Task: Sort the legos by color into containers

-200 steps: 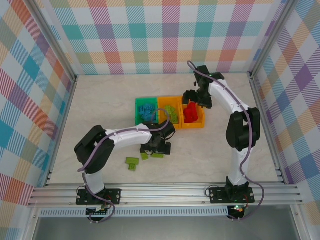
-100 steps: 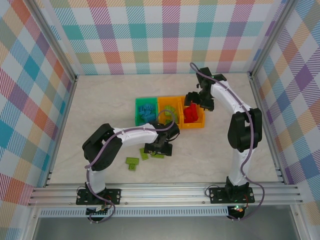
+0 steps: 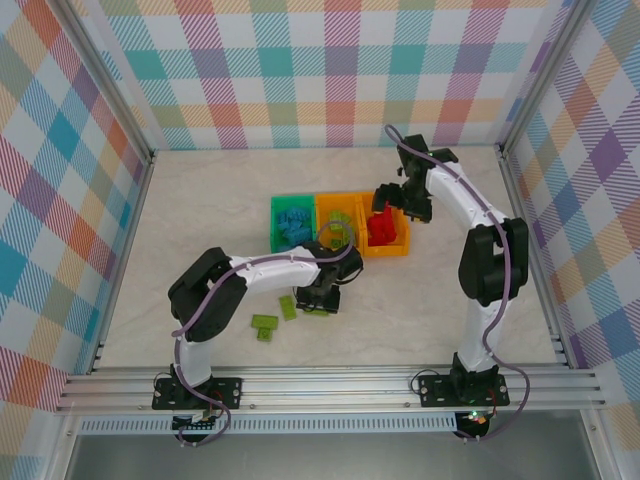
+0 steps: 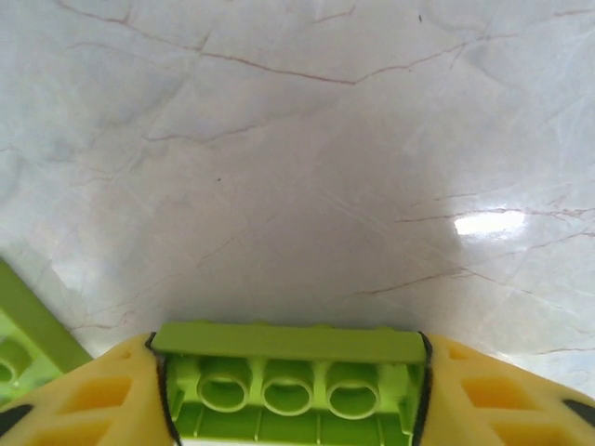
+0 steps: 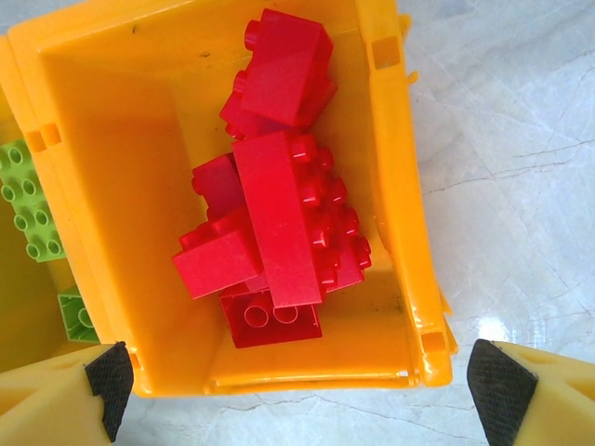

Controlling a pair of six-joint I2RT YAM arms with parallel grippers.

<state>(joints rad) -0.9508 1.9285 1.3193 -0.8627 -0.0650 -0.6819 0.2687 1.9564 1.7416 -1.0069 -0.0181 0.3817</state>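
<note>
Left claw point(image 4: 290, 409) clamps 1 lime brick point(image 4: 288, 345), seemingly aloft.

The lime brick point(image 4: 290, 390) is cut off by the lower edge of the left wrist view, and a second lime brick point(image 4: 20, 346) by its left edge. In the top view, the blue bricks point(image 3: 293, 222) in the green bin point(image 3: 274, 216) are too small to be counted

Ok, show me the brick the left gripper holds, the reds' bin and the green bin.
lime green brick point(image 4: 288, 390): left wrist view, its underside.
right orange bin point(image 5: 395, 186): right wrist view, its right wall.
green bin point(image 3: 274, 222): top external view, its left wall.
</note>
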